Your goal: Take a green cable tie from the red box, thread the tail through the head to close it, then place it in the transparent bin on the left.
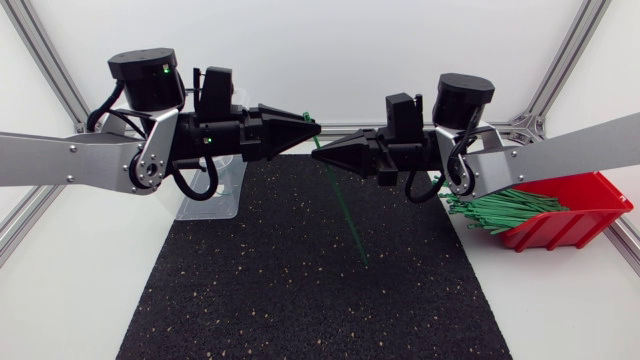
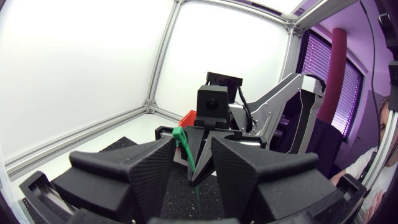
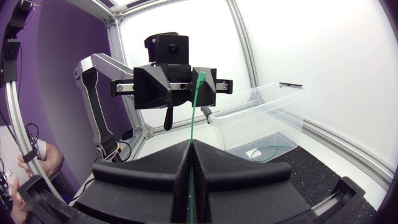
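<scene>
Risking missed threading: green cable tie [image 1: 348,220] pinched in closed right gripper [image 1: 321,157], tail dangling loose; hold of left gripper [image 1: 313,125] unclear.

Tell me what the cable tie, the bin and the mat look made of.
green cable tie: likely flexible plastic; a thin, smooth strip.
transparent bin: clear glossy plastic; you see through its walls.
mat: probably rubber granulate or foam; matte black, pale specks, grainy surface.
</scene>
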Controlling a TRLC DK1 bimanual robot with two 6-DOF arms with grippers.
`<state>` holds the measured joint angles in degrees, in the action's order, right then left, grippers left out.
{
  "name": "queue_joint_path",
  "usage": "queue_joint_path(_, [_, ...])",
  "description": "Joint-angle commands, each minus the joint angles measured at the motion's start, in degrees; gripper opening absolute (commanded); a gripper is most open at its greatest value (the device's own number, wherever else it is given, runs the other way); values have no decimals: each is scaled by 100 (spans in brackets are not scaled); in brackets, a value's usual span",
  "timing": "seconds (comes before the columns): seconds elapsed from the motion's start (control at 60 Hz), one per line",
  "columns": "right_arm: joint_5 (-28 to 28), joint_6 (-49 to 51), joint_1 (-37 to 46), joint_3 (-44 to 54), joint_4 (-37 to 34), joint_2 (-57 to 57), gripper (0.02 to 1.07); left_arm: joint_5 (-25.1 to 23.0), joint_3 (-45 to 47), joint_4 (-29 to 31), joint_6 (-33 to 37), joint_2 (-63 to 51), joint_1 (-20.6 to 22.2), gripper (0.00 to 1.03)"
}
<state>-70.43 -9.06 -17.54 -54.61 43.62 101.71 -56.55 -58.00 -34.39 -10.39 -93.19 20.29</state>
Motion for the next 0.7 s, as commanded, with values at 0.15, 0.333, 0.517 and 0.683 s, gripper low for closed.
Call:
queue_joint_path(0.15, [126, -184, -4, 152, 165, 15, 8, -40, -150, -59, -130, -165, 18, 53])
queue_joint_path(0.333, [197, -237, 5, 188, 191, -46, 8, -40, -159, -59, -130, -226, 27, 53])
queue_joint_path(0.517, [223, -456, 31, 249, 472, -64, 8, -40, -159, -68, -94, -279, 27, 50])
queue_joint_path(0.683, [241, -465, 23, 267, 499, -64, 8, -40, -203, -68, -103, -288, 27, 46])
